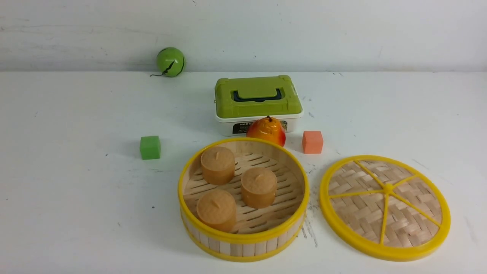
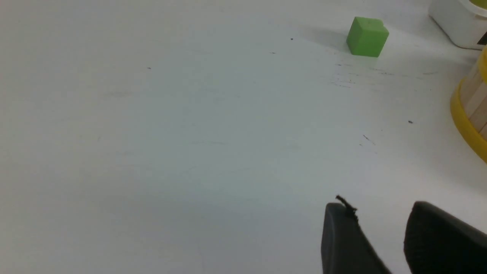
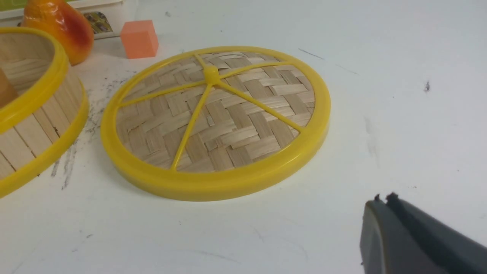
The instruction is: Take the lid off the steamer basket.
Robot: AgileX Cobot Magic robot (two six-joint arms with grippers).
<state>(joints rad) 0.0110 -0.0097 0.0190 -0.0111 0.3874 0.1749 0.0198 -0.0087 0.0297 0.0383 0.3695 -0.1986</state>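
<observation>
The steamer basket [image 1: 243,236] stands uncovered at the front middle of the table with three tan buns [image 1: 258,187] inside. Its wall also shows in the left wrist view [image 2: 471,110] and the right wrist view [image 3: 34,125]. The lid [image 1: 384,205] lies flat on the table to the basket's right, apart from it, and shows in the right wrist view [image 3: 213,114]. My left gripper [image 2: 380,213] is open and empty above bare table, left of the basket. My right gripper [image 3: 384,201] is shut and empty, near the lid's right side. Neither gripper shows in the front view.
A green-lidded white box [image 1: 258,102] stands behind the basket with a toy pear [image 1: 266,131] in front of it. An orange cube [image 1: 312,142] sits right of the pear, a green cube [image 1: 150,147] to the left, a green ball [image 1: 170,61] by the back wall.
</observation>
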